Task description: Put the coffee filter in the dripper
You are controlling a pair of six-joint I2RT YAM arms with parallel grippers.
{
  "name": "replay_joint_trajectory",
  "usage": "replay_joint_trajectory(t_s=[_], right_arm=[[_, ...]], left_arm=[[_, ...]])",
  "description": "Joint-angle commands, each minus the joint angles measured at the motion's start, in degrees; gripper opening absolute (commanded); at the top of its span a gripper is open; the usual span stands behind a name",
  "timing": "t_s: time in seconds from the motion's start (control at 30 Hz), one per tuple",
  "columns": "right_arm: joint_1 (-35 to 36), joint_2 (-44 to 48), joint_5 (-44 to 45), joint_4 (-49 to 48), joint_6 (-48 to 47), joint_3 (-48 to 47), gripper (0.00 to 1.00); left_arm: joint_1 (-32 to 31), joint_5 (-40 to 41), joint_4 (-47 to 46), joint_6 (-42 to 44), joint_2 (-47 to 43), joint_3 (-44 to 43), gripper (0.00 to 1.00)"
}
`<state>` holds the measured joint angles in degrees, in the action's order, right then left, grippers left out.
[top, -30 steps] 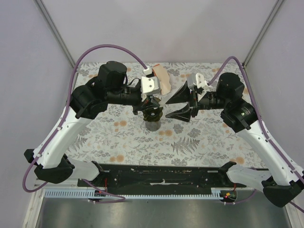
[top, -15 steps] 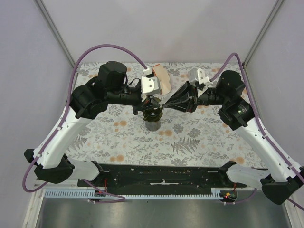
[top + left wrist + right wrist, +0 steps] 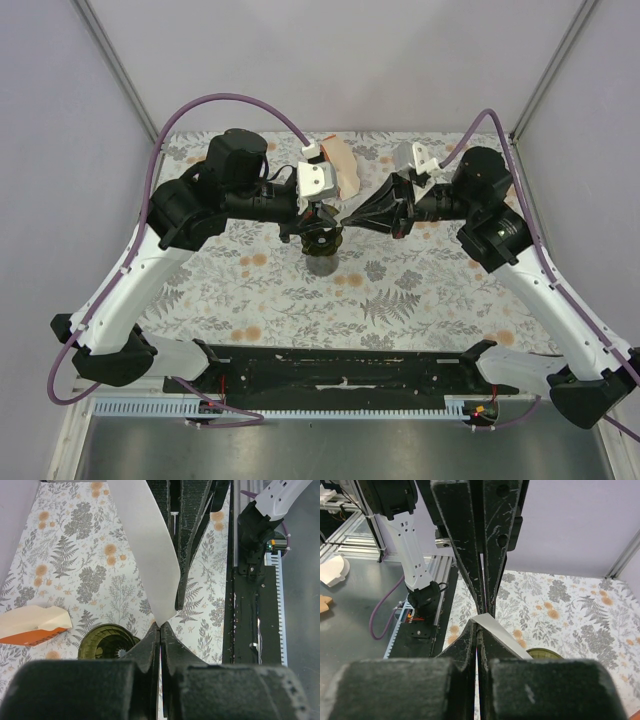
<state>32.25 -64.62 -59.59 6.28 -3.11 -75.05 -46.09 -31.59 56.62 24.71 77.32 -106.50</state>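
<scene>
— Where does the coffee filter (image 3: 145, 545) sit against the jaws?
— It is up off the floral table (image 3: 430, 290), just above the dripper (image 3: 102, 640) and a little to one side of it. The left gripper (image 3: 159, 630) is closed tight on the sheet's pointed tip. The white paper fans out from that pinch, away from the fingers.
— And the right gripper (image 3: 479, 630)?
— It is closed all the way too, with its tips meeting the left one's tips over the dripper. In the left wrist view one of its fingers passes behind the paper. The other lies on the near side along the curved edge, so the edge is nipped between them. Both grippers hold the same sheet from opposite sides.
— Is the filter in the dripper?
— No, it hangs clear of the ribbed rim. The orange-and-cream pack (image 3: 35, 625) lies flat on the table near the dripper, on the side away from the arm bases.
— What is hard to see?
— From overhead the paper is almost wholly hidden behind the two grippers. The left fingers cover part of the dripper's rim in the left wrist view. The right wrist view gives only a sliver of that rim and a narrow strip of paper. The dripper's handle cannot be made out, and the grey cup (image 3: 322, 266) under it shows only from overhead
</scene>
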Motion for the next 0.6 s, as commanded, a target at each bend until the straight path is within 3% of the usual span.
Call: replay_joint_trajectory(t_s=[0.0,0.07,0.23,0.3,0.57], right_arm=[[0.01,-1.21,3.25,-1.36,5.72,-2.30,0.00],[0.01,-1.38,4.48,-1.27,7.68,-1.86,0.00],[0.01,-0.86,6.85,-1.36,11.46,-0.72,0.00],[0.01,-0.60,8.34,-1.01,11.90,-0.19,0.00],[-0.26,-2.26,10.55,1.01,13.13,-0.19,0.00]], left_arm=[[-0.23,-0.14,-1.60,-1.07,0.03,-0.38,0.02],[-0.23,0.74,-1.69,-0.54,0.03,-0.38,0.05],[-0.23,0.92,-1.43,0.07,-0.15,-0.02,0.34],[-0.15,1.44,-1.08,0.77,-0.15,-0.11,0.41],[-0.15,8.47,-1.07,6.57,-0.06,-1.78,0.49]])
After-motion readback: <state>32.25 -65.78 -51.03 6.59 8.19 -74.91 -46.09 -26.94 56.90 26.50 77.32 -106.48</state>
